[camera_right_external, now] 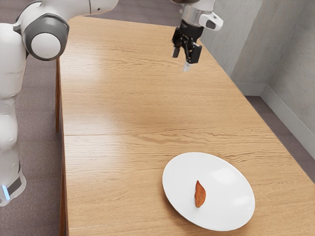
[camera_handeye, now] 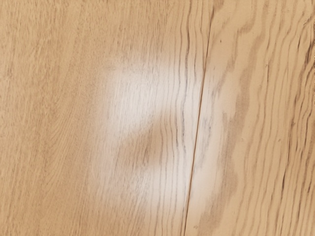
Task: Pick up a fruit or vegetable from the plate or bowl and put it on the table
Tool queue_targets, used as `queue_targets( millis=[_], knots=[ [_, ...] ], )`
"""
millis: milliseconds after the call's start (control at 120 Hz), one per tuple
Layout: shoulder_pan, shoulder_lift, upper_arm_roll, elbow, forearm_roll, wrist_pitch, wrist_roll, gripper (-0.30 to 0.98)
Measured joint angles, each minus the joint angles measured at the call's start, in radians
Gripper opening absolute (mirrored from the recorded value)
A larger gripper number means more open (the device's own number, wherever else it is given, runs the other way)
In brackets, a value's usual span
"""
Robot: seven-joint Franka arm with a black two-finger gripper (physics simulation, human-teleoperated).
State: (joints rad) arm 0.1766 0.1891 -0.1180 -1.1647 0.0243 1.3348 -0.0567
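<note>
While the sweet potato (camera_right_external: 200, 194) is lying on the white plate (camera_right_external: 229, 196), the released pincer (camera_right_external: 181, 59), hanging above the surface (camera_right_external: 115, 110), is needing careful centring astride that slender body before closing gently.

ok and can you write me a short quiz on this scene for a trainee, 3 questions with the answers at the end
1. Multiple choice: what colour is the piece of food?
a) bright green
b) orange-brown
c) deep blue

2. True or false: the tool is open, with nothing between its fingers.

3. Short answer: is the food on the bare table as the task wants, and what shows it?

Key: 1. b; 2. true; 3. no, it lies on the white plate.
</note>
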Motion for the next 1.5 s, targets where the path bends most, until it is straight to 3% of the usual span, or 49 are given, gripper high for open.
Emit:
queue_targets(
  millis=[400, 542, 825, 1217, 1283, 1342, 1442, 1500],
  knots=[
    [-0.008, 0.009, -0.005, -0.03, 0.003, 0.037, -0.017, 0.69],
    [-0.03, -0.019, -0.047, -0.1, 0.053, 0.043, -0.028, 0.69],
    [-0.042, -0.005, -0.045, -0.125, 0.07, 0.056, -0.041, 0.69],
    [-0.162, 0.062, -0.039, -0.131, 0.046, 0.104, -0.116, 0.69],
    [-0.181, 0.061, -0.011, -0.156, 0.033, 0.11, -0.134, 0.69],
    [-0.252, 0.042, 0.074, -0.253, 0.009, 0.156, -0.148, 0.69],
    [-0.594, 0.035, 0.404, -0.377, -0.061, 0.255, -0.169, 0.69],
    [-0.741, 0.037, 0.521, -0.403, -0.092, 0.299, -0.181, 0.69]
  ],
)
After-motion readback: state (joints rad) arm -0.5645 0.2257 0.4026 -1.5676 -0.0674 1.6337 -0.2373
